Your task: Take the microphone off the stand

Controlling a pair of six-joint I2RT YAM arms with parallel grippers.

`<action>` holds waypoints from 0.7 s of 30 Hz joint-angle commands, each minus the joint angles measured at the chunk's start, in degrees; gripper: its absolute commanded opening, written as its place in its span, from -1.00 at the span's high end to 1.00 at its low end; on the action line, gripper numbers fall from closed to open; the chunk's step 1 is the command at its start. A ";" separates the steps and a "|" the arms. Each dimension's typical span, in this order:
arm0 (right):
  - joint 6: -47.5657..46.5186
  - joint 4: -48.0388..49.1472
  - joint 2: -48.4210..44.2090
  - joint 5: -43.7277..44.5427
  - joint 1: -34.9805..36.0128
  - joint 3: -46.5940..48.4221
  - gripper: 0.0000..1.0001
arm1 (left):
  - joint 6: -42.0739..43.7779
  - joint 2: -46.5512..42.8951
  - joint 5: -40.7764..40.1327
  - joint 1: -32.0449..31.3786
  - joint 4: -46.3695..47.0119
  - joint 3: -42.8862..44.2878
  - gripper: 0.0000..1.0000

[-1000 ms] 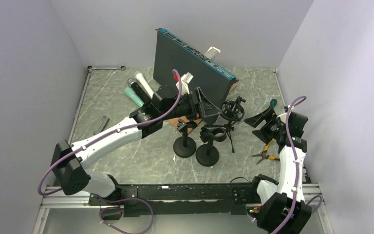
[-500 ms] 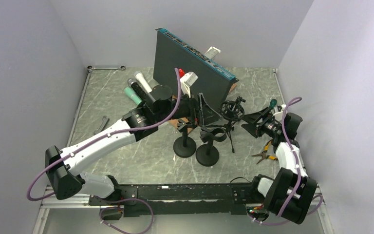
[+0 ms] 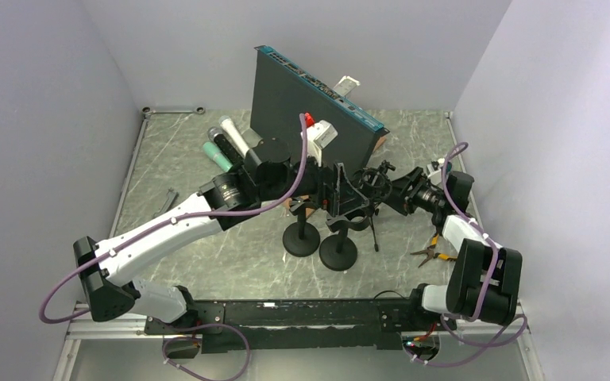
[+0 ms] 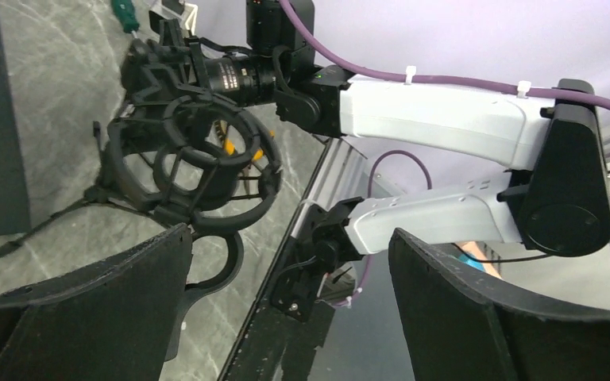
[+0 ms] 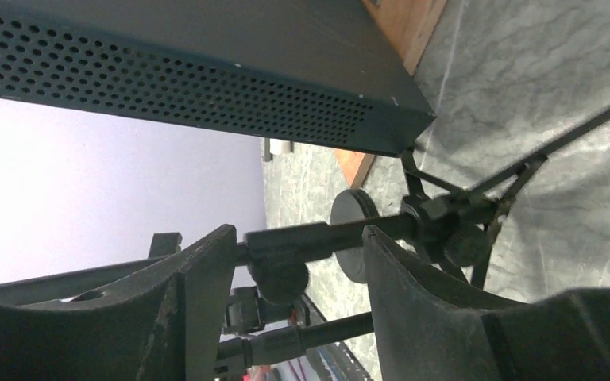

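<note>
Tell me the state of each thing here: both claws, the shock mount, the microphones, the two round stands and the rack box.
Shock mount: upright, looks empty.
Left claw: wide open, holding nothing.
Right claw: part open, in front of the mount's rod.
Microphones: lying flat, off the stands.
Round stands: upright, holding nothing.
Rack box: standing on its edge.

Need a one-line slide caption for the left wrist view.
Left tool open, facing the ringed cradle on its tripod, right tool at its far side.
</note>
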 commanded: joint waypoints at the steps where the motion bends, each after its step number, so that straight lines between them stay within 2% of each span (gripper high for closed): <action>1: -0.88 7.08 0.98 -1.97 0.81 1.21 -0.20 | 5.32 1.17 -3.61 -0.95 -3.77 5.06 -0.92; 6: -3.55 4.67 2.86 -3.32 0.78 1.98 0.09 | 7.50 3.37 -3.90 -1.80 -7.22 8.25 -0.92; 8: -3.19 4.79 1.60 -3.02 0.73 0.72 0.14 | 7.76 4.02 -3.94 -2.06 -7.93 9.00 -0.92; 9: -3.61 3.94 0.84 -2.50 0.71 0.40 0.12 | 7.95 4.35 -3.88 -2.19 -8.06 9.26 -0.93; 10: -5.42 -0.85 -0.12 0.09 0.54 0.98 0.01 | 8.05 4.62 -3.78 -2.40 -8.25 9.53 -0.94; 13: -15.29 -24.96 -4.19 19.06 0.42 7.15 -0.33 | 8.62 5.70 -4.30 -2.69 -9.22 10.69 -0.98; 14: -16.58 -28.58 -5.91 23.53 0.53 8.05 -0.41 | 8.85 6.14 -4.48 -2.82 -9.65 11.21 -0.98; 18: -18.80 -35.09 -12.00 29.47 0.60 9.18 -0.54 | 9.84 7.61 -6.72 -3.32 -10.97 12.67 -0.99; 21: -18.62 -34.05 -15.65 25.21 0.75 6.85 -0.50 | 10.81 7.79 -9.77 -3.52 -10.49 12.16 -0.95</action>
